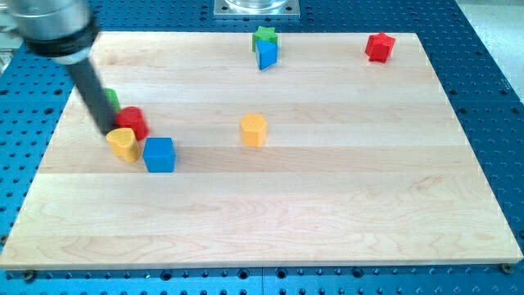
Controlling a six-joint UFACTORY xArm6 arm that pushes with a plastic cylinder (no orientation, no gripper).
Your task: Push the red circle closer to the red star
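Tabletop (pixel 327 213) with my tip (pixel 110 129) touching the red circle (pixel 133 121) at the view's left; the rod-ended tool has no jaws. Red star (pixel 380 47) lies well apart, top right. Yellow heart (pixel 124 144) and blue cube (pixel 160 154) adjoin the circle.

Seven blocks sit on the counter (pixel 327 213) — two red, two yellow, two blue, two green makes eight if the half-hidden one counts. Red: a circle (pixel 133 121) and a star (pixel 379 46). Yellow: a heart (pixel 123 144) and a hexagon (pixel 255 129). Blue: a cube (pixel 160 154) and a wedge-like piece (pixel 267 54). Green: a star (pixel 264 35) and a mostly hidden block (pixel 111 100) — eight in all.
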